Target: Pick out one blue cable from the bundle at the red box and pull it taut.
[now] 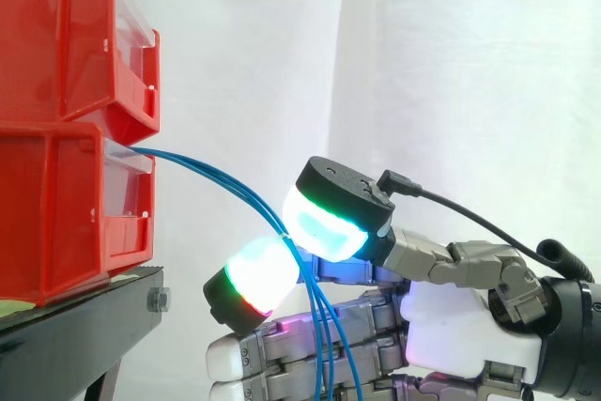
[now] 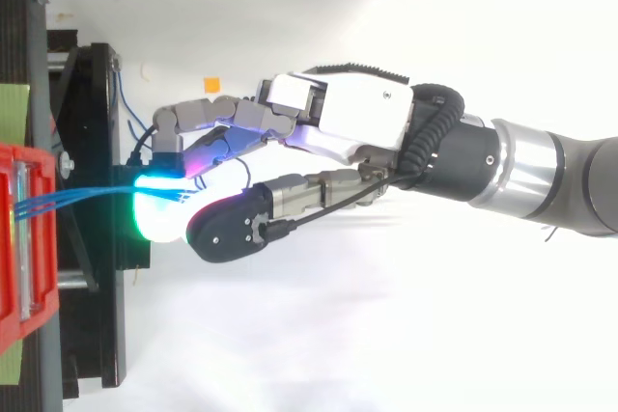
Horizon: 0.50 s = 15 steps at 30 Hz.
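Note:
Several thin blue cables (image 1: 216, 180) leave the front of the lower red bin (image 1: 56, 213) and slope down to the right. They run between two glowing fingertips (image 1: 324, 223) of my hand (image 1: 451, 326), which close on them just right of the bin. Below the pinch the strands hang down in front of the other fingers. I cannot tell whether one strand or the whole bundle is caught. In the top view the cables (image 2: 77, 200) stretch from the red bin (image 2: 24, 238) to the green-lit pads of my hand (image 2: 357, 123), with the arm coming in from the right.
A second red bin (image 1: 56, 35) sits on top of the lower one, both on the black stand (image 1: 84, 326) at the left. The white curtain hangs behind. A small orange mark (image 2: 210, 84) lies on the white surface beyond the hand.

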### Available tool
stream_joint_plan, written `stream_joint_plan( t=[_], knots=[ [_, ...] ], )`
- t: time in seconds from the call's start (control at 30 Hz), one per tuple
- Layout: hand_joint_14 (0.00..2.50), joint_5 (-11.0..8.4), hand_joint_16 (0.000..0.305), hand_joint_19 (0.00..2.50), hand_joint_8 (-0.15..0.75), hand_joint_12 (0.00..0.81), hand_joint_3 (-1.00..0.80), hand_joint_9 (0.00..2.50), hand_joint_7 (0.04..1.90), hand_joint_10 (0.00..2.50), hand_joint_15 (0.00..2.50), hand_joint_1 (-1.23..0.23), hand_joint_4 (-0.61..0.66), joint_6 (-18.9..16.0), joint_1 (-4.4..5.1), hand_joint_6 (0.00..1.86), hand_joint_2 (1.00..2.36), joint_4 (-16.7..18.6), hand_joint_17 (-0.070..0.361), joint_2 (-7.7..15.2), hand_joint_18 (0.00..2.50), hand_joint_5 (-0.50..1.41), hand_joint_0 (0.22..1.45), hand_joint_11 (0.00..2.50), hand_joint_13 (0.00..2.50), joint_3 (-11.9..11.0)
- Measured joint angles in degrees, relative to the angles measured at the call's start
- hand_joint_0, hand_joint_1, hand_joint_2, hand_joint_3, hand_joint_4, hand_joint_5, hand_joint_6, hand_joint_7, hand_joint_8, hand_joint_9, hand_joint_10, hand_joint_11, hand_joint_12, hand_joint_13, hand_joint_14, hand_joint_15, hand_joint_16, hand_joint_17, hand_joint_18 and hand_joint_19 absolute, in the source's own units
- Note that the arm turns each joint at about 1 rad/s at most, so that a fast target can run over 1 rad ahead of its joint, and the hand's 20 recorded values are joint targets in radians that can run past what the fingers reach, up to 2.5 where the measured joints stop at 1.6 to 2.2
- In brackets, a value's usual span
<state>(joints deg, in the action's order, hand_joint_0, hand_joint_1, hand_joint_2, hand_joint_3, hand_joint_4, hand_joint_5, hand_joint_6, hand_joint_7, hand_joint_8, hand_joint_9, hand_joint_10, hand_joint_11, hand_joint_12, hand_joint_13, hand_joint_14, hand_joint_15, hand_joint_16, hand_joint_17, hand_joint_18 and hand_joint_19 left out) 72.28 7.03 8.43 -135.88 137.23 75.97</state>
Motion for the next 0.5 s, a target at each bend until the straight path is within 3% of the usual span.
stream_joint_plan(
  t=[0.5],
  knots=[
    [0.02, 2.44, 0.057, 0.56, 0.253, 0.338, -0.20, 0.80, 1.45, 0.02, 0.37, -0.55, 0.15, 0.00, -0.72, 0.52, 1.02, -0.23, 0.128, -0.10, 0.44, -0.08, 0.63, 0.39, 0.70, -0.61]
  ],
)
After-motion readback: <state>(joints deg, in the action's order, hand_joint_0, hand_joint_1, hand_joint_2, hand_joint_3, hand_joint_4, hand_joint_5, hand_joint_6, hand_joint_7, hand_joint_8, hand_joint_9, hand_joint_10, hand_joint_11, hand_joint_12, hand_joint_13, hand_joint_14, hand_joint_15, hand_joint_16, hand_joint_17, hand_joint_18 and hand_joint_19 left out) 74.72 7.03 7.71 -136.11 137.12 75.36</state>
